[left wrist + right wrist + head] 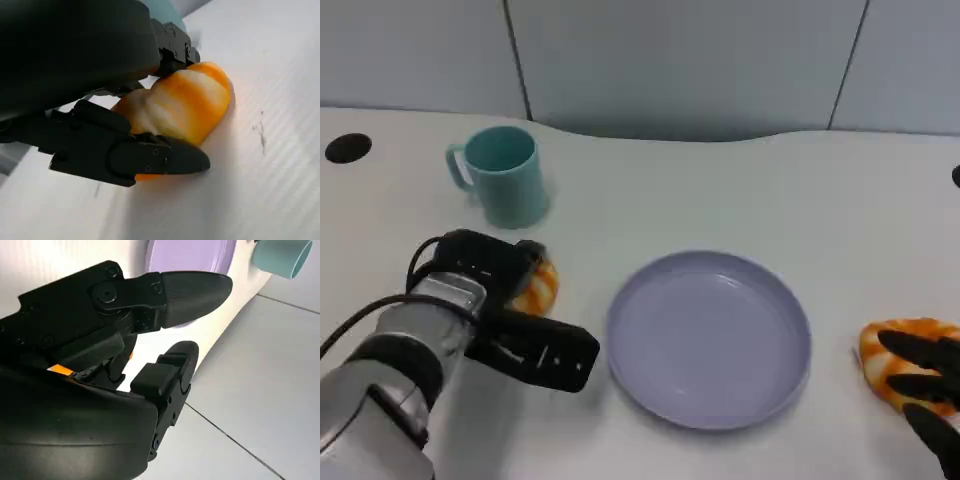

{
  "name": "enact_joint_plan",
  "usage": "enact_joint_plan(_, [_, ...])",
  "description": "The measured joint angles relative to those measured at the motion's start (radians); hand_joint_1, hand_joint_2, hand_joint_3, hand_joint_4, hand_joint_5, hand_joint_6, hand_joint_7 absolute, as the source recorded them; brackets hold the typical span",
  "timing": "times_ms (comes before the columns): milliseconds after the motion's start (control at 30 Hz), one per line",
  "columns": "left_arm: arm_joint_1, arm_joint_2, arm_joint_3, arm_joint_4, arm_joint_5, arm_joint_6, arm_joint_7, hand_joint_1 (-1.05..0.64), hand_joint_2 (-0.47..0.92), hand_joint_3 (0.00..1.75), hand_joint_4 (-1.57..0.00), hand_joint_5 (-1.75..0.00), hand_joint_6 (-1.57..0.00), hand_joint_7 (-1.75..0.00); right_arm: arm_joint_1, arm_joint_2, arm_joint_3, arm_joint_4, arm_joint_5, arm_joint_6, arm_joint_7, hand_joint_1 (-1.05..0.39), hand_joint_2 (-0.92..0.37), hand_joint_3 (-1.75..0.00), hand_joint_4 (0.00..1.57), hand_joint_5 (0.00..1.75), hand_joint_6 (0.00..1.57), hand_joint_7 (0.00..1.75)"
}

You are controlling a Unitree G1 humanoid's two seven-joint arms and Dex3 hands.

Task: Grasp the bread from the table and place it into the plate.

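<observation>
- Head view: the left hand (505, 300) sits over a bread roll (538, 288) on the white table (720, 190), just left of the purple plate (710, 338) and near the teal mug (505, 175).
- Left wrist view: black fingers (150, 157) close on both sides of the roll, which rests on the table.
- Step in hand, as judged: grasp under way, lift not yet begun.
- Next move: raise the roll, carry it rightward over the plate rim, then release.
- The right hand (925, 385) lies on a second roll (895, 360) right of the plate; its fingers appear spread, though whether it grips cannot be told.
</observation>
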Motion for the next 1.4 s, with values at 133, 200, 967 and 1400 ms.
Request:
enact_joint_plan(133, [-0.020,0.003,-0.017,0.007,0.003,-0.002,-0.006,-0.38,0.92,0.11,-0.51,-1.42,-0.73,-0.06,0.003,0.000,-0.002,0.000,0.002,-0.001,0.000,-0.38,-0.92,-0.38,0.81,0.27,0.79,0.00])
enact_joint_plan(200, [-0.025,0.003,-0.007,0.014,-0.011,0.000,-0.020,-0.39,0.92,0.16,-0.52,-1.33,-0.73,-0.05,0.001,0.000,-0.002,0.000,0.003,-0.003,0.000,-0.38,-0.92,-0.38,0.81,0.27,0.79,0.00])
enact_joint_plan(967, [0.077,0.172,0.467,-0.151,-0.527,-0.302,-0.181,-0.27,0.91,0.03,-0.81,-1.75,-0.63,-1.75,-0.010,-0.002,-0.004,0.020,-0.011,-0.016,0.000,-0.38,-0.92,-0.38,0.80,0.27,0.78,0.00])
enact_joint_plan(1400, [0.177,0.223,0.576,-0.449,-0.685,-0.430,-0.371,-0.22,0.91,0.03,-0.78,-1.75,-0.59,-1.75,-0.025,0.018,-0.003,0.020,-0.007,-0.002,-0.002,-0.39,-0.92,-0.37,0.81,0.27,0.79,0.00])
